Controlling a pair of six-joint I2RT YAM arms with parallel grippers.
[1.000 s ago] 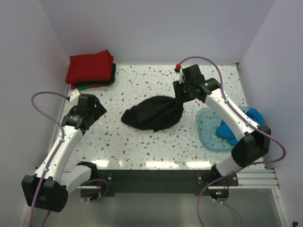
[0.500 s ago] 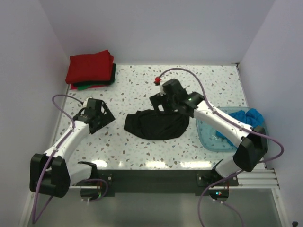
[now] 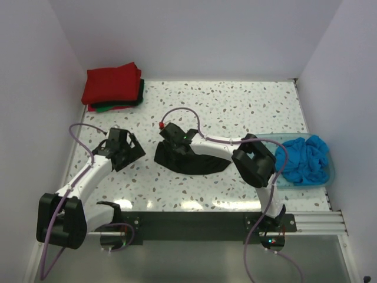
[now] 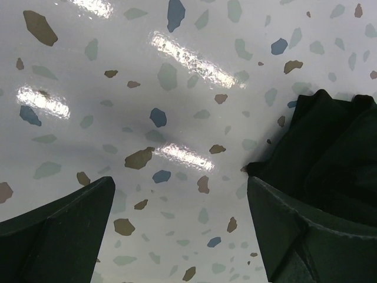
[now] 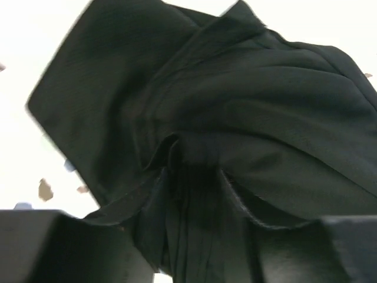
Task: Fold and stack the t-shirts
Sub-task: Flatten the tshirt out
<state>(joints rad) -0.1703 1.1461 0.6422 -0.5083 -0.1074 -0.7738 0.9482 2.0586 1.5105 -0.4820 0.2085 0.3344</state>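
Upper left of the frame, your red t-shirt sits folded atop a green t-shirt; your left gripper hangs spread wide over the table; at centre, the black t-shirt lies crumpled, your right gripper closing on its upper-left part; at far right, the blue t-shirt fills the tub.

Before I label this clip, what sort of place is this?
Probably a robot lab test cell: plain white walls box in a speckled table, folded t-shirts stacked in its corner, right tool closing on a black t-shirt.
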